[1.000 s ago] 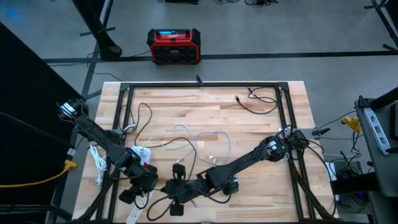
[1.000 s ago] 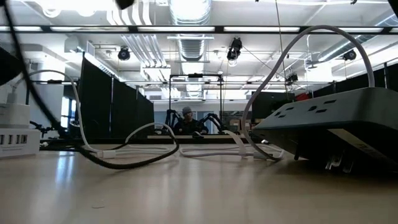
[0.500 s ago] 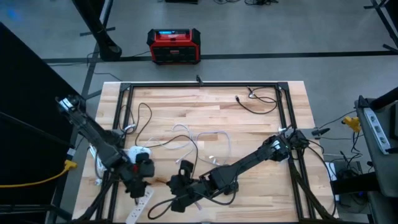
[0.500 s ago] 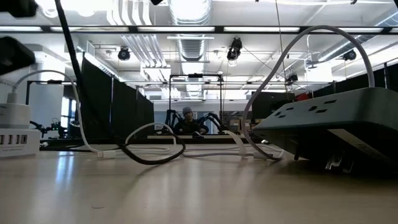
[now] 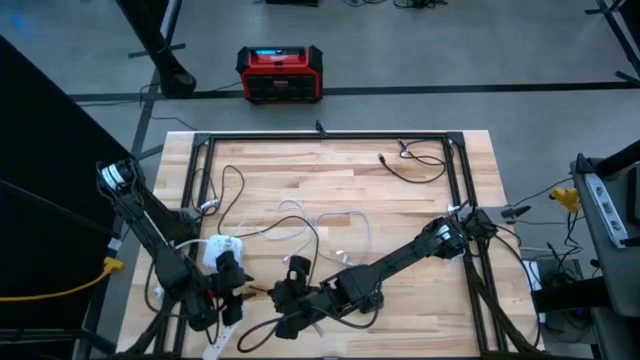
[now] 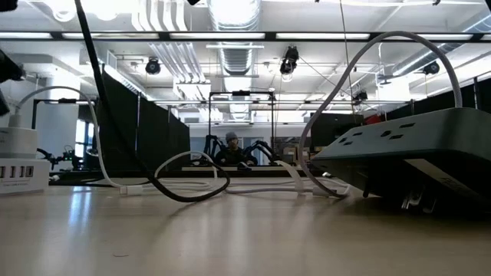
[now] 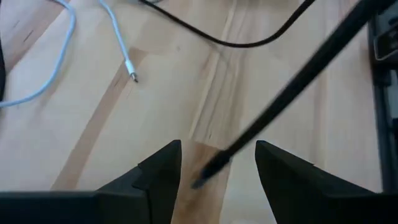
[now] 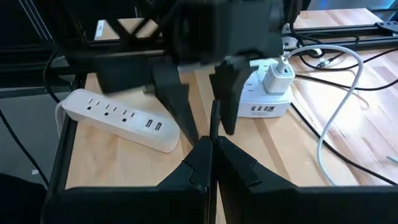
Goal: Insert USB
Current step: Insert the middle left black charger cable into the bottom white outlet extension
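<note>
My right gripper (image 8: 211,147) (image 5: 275,295) is well above the table's near edge, shut on a thin black cable (image 8: 214,118). The cable's free end (image 7: 196,183) pokes toward my left gripper (image 7: 217,149) (image 5: 232,282). That gripper is open, with one finger on either side of the end, not touching it. Just beyond lie a white power strip (image 8: 118,118) (image 5: 222,330) and a white USB charger block (image 8: 267,93) (image 5: 225,245), both flat on the wood. The rest of the black cable loops (image 6: 184,192) slack across the table. My right gripper pinches the black cable close to its free end (image 8: 214,132) between its two shut fingers. The short end sticks out past the fingertips toward the table's left, lifted clear of the wood. The gripper itself hides the exact part that it holds.
A white cable (image 5: 340,225) with a small plug (image 7: 132,76) lies loose mid-table, and another black cable (image 5: 415,165) lies near the far right corner. A dark power strip (image 6: 414,153) sits close to the low camera. A black metal frame (image 5: 330,136) rims the table.
My left gripper has moved from near the white power strip toward the table's far side, then settled facing my right gripper. The black cable's hanging stretch has swung further into the low view, and its loop on the table has shifted slightly.
</note>
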Tool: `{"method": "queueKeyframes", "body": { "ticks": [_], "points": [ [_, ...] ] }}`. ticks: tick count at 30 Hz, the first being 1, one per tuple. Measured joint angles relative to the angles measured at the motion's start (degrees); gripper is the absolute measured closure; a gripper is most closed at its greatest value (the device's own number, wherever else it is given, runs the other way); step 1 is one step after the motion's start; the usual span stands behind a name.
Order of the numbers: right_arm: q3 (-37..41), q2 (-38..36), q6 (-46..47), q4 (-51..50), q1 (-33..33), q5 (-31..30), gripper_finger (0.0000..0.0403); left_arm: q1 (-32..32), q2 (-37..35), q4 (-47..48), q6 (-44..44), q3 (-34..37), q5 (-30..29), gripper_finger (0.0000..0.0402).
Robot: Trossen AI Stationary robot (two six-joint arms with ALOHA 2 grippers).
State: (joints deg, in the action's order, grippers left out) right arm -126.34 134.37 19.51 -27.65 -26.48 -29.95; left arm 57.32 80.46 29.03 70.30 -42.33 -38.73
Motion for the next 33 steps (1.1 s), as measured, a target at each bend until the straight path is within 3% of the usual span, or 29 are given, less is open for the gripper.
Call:
{"method": "queueKeyframes", "body": {
  "ticks": [6, 14, 33],
  "points": [
    [0.0, -0.02, -0.2, -0.14, -0.14, -0.13, 0.0403, -0.48, 3.37, 3.26, 3.71, -1.5, -3.89, 0.0233],
    [0.0, -0.02, -0.24, -0.83, -0.55, -0.12, 0.0403, -0.49, 3.02, 10.66, 4.05, -5.22, -4.3, 0.0276],
    [0.0, -0.02, -0.2, -2.51, -1.07, -0.31, 0.0403, -1.27, 2.66, 13.77, 6.51, -4.98, 1.73, 0.0383]
  ]
}}
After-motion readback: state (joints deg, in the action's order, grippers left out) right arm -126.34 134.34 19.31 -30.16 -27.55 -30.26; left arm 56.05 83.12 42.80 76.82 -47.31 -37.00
